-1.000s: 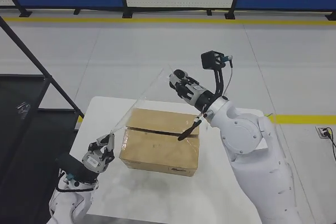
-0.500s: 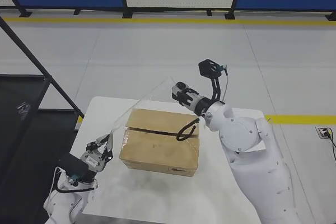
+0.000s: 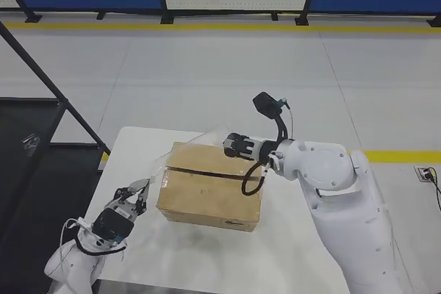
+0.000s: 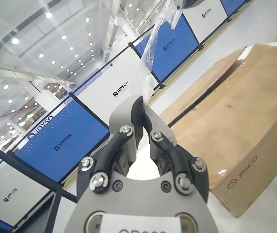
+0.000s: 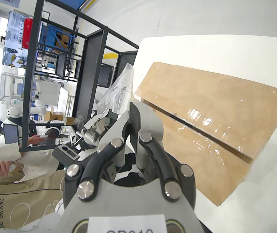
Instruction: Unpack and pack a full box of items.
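A brown cardboard box (image 3: 209,192) lies on the white table (image 3: 198,257), with a dark slit between its two top flaps. A strip of clear plastic tape (image 3: 178,154) runs across the box's far left corner from one gripper to the other. My left gripper (image 3: 142,186) is beside the box's left side, well above the table, shut on one end of the tape (image 4: 150,56). My right gripper (image 3: 228,145) is over the box's far edge, shut on the other, crumpled end (image 5: 120,90). The box (image 5: 201,122) lies below it and toward the table's front.
A black metal rack (image 3: 29,184) stands off the table's left side. The table's near part and left front corner are bare. A yellow floor line (image 3: 404,156) runs behind the right arm.
My right gripper has come down to the box's far edge, still holding the tape. My left gripper has shifted slightly toward the table's front. The tape hangs lower and slacker.
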Tool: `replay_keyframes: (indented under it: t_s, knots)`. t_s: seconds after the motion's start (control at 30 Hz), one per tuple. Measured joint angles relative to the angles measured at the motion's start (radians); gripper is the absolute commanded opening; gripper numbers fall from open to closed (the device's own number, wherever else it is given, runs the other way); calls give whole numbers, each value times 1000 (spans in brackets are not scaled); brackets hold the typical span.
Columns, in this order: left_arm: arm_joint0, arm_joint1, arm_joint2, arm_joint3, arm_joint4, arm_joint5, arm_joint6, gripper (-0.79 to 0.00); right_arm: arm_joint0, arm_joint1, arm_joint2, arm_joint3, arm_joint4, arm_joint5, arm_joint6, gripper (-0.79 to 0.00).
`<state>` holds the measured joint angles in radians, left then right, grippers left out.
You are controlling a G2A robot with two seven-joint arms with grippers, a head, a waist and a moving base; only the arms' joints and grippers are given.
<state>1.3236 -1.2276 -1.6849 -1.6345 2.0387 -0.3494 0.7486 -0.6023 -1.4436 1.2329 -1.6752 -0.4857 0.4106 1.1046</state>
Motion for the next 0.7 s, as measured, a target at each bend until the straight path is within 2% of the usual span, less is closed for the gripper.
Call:
replay_keyframes:
  t_s: [0.17,0.7]
  knots:
    - [6,7,-12,3,10,8,17,-785,-12,17,11,-34,-41,-40,96,-785]
    - [8,8,-7,-5,12,8,16,-785,-18,17,10,-32,-33,-40,91,-785]
